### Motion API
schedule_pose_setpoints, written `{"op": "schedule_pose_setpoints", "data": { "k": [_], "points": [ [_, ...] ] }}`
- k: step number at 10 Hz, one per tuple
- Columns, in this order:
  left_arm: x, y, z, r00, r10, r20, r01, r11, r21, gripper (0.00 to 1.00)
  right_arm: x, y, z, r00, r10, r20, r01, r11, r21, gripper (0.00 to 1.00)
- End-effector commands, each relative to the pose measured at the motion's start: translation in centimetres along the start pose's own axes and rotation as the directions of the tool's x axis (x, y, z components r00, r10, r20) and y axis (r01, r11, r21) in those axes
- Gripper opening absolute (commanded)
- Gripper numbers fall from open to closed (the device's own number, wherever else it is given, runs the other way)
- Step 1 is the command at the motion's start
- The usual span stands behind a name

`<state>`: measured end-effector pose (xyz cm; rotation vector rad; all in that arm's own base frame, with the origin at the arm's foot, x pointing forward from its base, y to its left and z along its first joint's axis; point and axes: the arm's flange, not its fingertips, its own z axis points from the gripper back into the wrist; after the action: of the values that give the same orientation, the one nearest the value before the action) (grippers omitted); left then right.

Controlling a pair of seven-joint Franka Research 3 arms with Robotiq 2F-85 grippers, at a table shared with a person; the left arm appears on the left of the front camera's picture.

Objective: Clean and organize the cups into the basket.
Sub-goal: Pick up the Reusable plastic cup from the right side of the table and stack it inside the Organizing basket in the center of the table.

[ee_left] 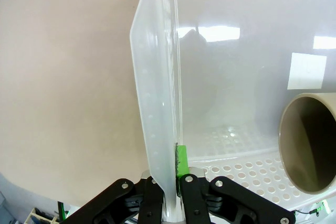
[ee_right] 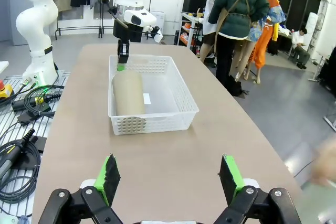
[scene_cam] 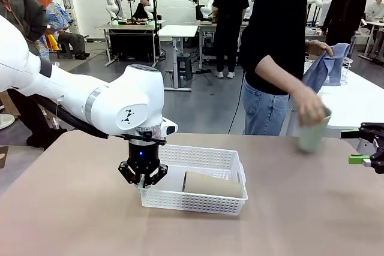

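One tan table in a busy lab holds the basket, left hand pinching its wall, right hand open.

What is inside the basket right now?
One tan-brown cup lies on its side in the basket, beside a white label on the floor. The cup hides the floor beneath it.
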<state>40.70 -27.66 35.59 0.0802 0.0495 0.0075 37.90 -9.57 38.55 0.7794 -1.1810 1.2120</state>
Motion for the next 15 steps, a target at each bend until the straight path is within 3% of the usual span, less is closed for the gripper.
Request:
{"op": "schedule_pose_setpoints", "data": {
  "k": [1,11,13,15],
  "points": [
    [0.0,-0.1,-0.2,1.0,-0.002,-0.001,0.002,1.0,0.004,0.0,0.1,0.5,-0.1,1.0,0.003,0.01,-0.003,1.0,-0.004,1.0],
    [0.0,-0.1,-0.2,1.0,-0.002,-0.001,0.002,1.0,0.004,0.0,0.0,0.0,0.0,1.0,0.0,0.0,0.0,1.0,0.0,1.0],
    [0.0,-0.1,-0.2,1.0,-0.002,-0.001,0.002,1.0,0.004,0.0,-2.2,-0.8,0.1,1.0,-0.014,0.021,0.012,0.992,0.124,1.0],
    [0.0,-0.1,-0.2,1.0,-0.002,-0.001,0.002,1.0,0.004,0.0,-4.1,-2.1,-0.7,0.999,-0.031,0.028,0.026,0.986,0.164,1.0]
  ]
}}
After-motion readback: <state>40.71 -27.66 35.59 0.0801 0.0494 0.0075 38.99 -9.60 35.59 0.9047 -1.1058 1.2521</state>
